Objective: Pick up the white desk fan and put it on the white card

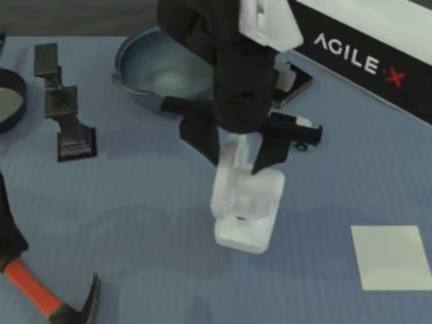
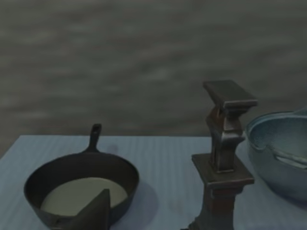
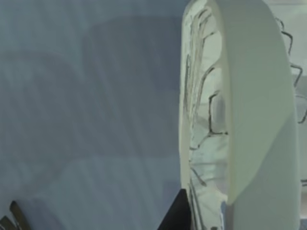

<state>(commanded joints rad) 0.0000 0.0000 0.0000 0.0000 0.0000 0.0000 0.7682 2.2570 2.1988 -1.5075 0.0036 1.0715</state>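
Black and bulky, the right hand (image 1: 237, 154) straddles the white desk fan (image 1: 248, 202) at mid-table, its 2 fingers clamped on the thin disc head. Judging by this, transport remains: the white card (image 1: 391, 257) lies bare, well apart, rightward.

Blue table (image 1: 148, 202) with white card (image 1: 391, 256), hammer (image 1: 50, 297)
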